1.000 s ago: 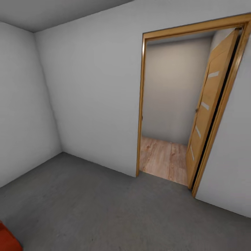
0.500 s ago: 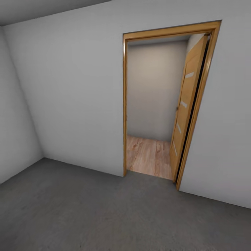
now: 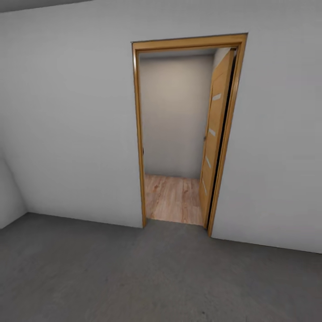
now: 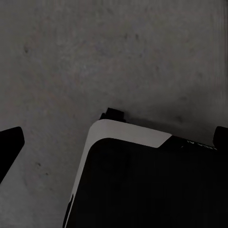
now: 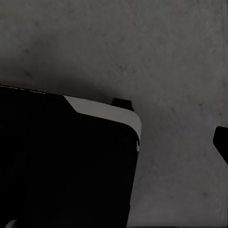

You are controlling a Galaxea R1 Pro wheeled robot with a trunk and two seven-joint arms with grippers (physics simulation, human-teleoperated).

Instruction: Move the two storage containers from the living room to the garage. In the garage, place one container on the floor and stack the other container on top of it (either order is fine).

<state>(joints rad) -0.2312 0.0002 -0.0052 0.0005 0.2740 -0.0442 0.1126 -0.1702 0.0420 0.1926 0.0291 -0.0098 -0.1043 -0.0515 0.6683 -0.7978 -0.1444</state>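
Note:
The two storage containers are out of view. I am in the garage, facing a pale grey wall point(image 3: 67, 125) above the dark grey concrete floor point(image 3: 134, 277). In the left wrist view my left gripper point(image 4: 115, 142) is open, with dark fingertips point(image 4: 9, 147) at the picture's edges and nothing held; it hangs over the floor and my black, white-edged base point(image 4: 142, 190). In the right wrist view my right gripper point(image 5: 114, 142) also hangs empty over the floor, with one fingertip point(image 5: 221, 142) far out at the edge.
A wood-framed doorway point(image 3: 179, 134) stands straight ahead in the wall. Its door point(image 3: 214, 138) is swung open along the right jamb. Beyond it lies a light wood plank floor point(image 3: 172, 197) and a grey wall. A wall corner shows at the far left point(image 3: 9, 197).
The camera has turned right, so the doorway now sits near the picture's centre. The orange-red corner at the lower left one second ago has left the view.

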